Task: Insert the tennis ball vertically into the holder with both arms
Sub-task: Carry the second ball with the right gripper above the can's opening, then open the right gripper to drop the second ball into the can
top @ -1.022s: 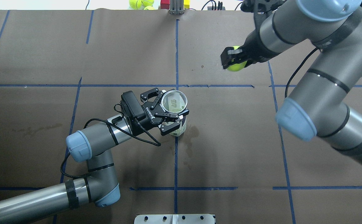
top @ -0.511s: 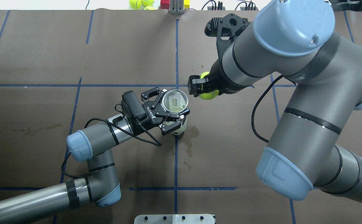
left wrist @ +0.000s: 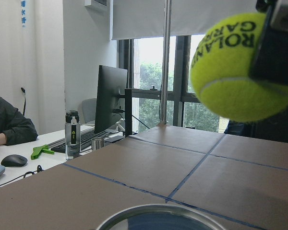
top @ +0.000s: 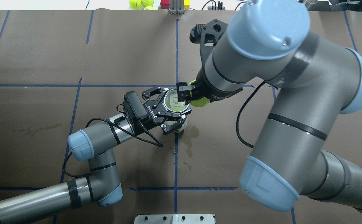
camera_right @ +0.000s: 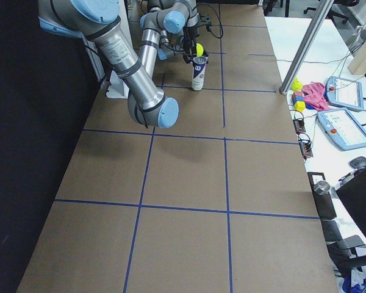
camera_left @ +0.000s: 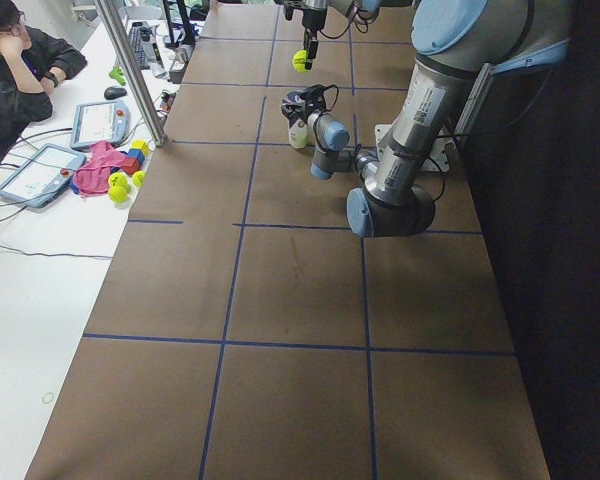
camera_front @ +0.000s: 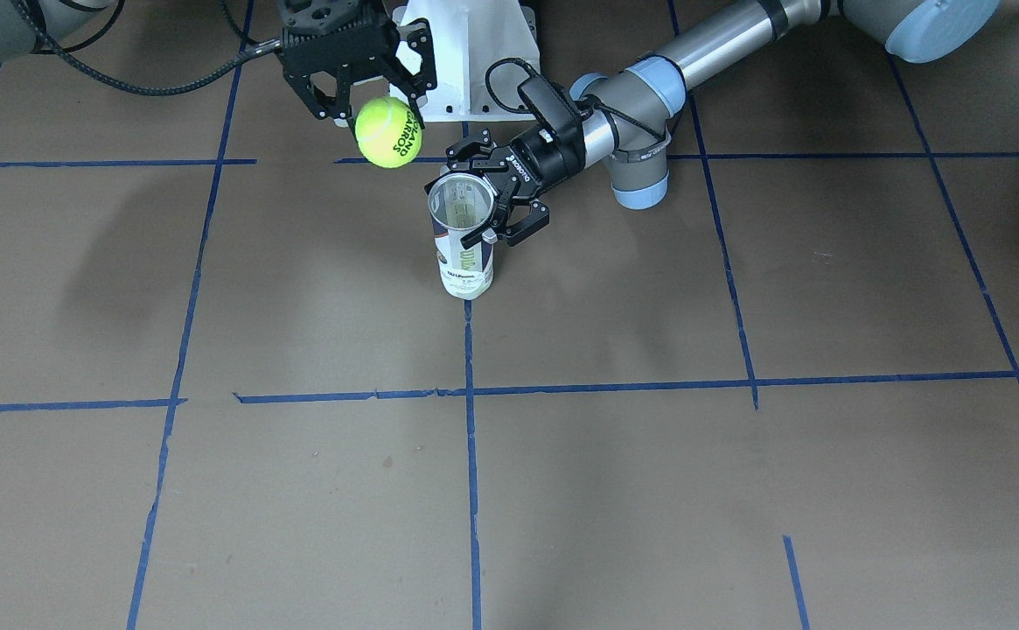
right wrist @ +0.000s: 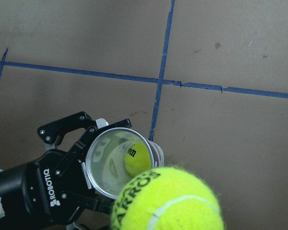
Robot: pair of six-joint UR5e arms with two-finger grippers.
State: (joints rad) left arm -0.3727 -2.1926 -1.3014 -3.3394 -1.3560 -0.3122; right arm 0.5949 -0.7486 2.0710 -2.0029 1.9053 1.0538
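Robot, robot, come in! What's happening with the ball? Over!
Left gripper shut on upright holder near its rim. Right gripper shut on tennis ball, above and beside the mouth. Second ball already inside; mouth unblocked.

Two arms (top: 103,137) are flanking one holder (camera_front: 464,262), and five balls (camera_front: 388,132) are showing: one gripped, one inside it, three lying far left.
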